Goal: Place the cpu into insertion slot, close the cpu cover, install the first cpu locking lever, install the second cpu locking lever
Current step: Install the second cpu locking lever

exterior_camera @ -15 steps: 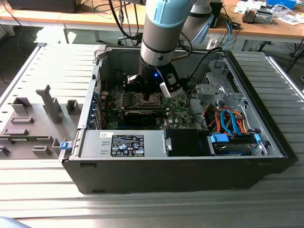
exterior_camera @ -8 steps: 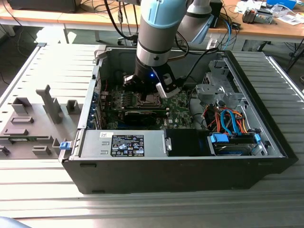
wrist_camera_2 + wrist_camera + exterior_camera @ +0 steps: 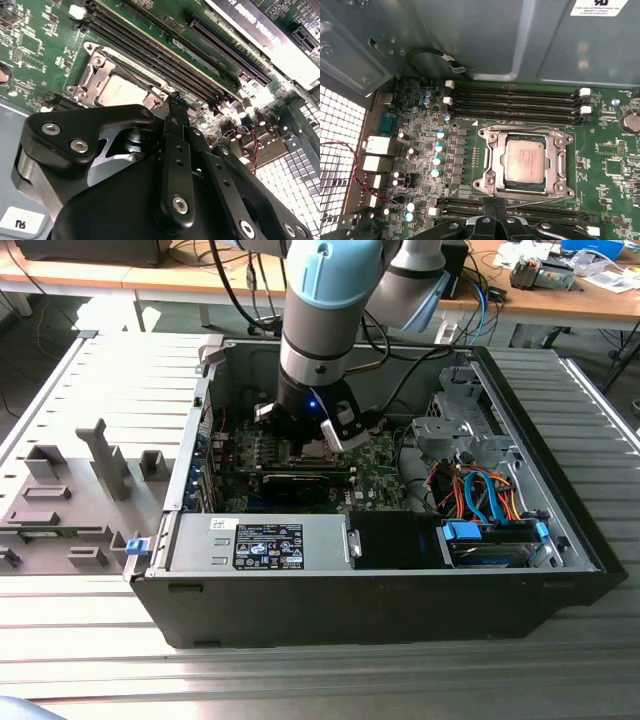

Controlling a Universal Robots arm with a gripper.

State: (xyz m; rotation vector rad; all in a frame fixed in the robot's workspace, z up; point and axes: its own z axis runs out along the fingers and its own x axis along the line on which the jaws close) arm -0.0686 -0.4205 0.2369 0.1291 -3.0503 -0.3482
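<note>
The cpu (image 3: 525, 160) lies flat in the insertion slot (image 3: 481, 184) on the green board, its silver top showing through the cut-out. The cpu cover (image 3: 492, 159) is down around it, seen also in the second wrist view as the cover (image 3: 95, 75) framing the cpu (image 3: 122, 92). Thin wire levers (image 3: 530, 129) run along the socket's edges. My gripper (image 3: 496, 217) hangs right at the socket's edge, fingers pressed together with nothing visible between them. In the exterior view the gripper (image 3: 320, 440) reaches down into the open computer case (image 3: 400, 590) over the socket.
Black memory slots (image 3: 520, 102) flank the socket on two sides. A graphics card (image 3: 300, 485), a power supply box (image 3: 260, 540), a drive bay with orange and blue cables (image 3: 480, 495) and the case walls crowd the arm. A grey fixture (image 3: 60, 500) lies at the exterior view's left.
</note>
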